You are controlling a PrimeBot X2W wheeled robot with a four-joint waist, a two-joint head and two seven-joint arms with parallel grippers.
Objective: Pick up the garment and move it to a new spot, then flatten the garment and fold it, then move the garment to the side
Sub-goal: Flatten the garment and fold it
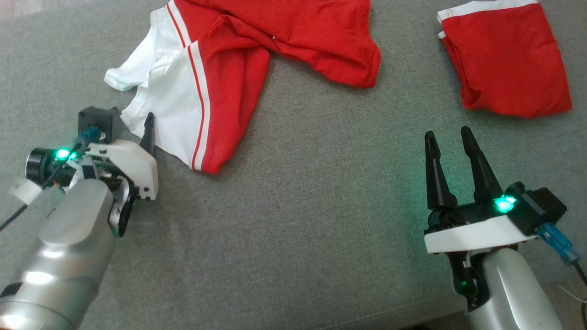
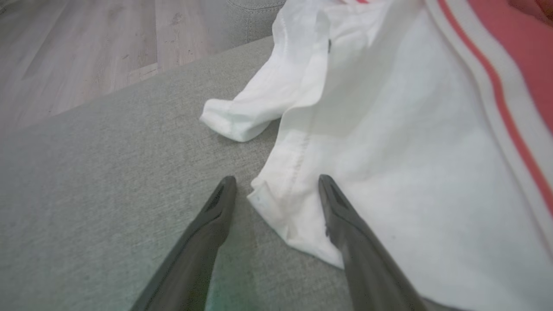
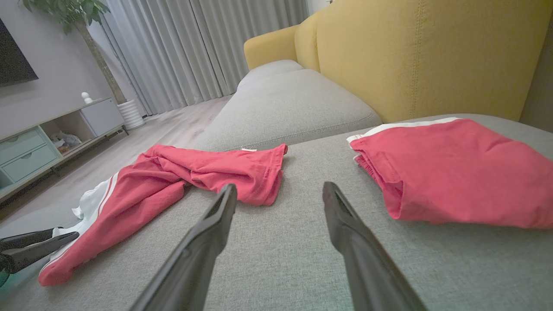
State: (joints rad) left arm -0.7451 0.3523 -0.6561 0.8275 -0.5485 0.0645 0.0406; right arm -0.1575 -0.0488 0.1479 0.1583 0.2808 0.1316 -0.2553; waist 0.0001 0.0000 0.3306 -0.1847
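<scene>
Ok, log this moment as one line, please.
phase: pre-grasp | left gripper: open, straddling white hem corner of crumpled garment | right gripper: open, empty, over sofa cushion | folded garment: far right, apart

Head looks down; low wrist views share garment [image 1: 229, 82].

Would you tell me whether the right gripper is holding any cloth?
No, the right gripper is open and empty, hovering over the bare grey cushion.
</scene>
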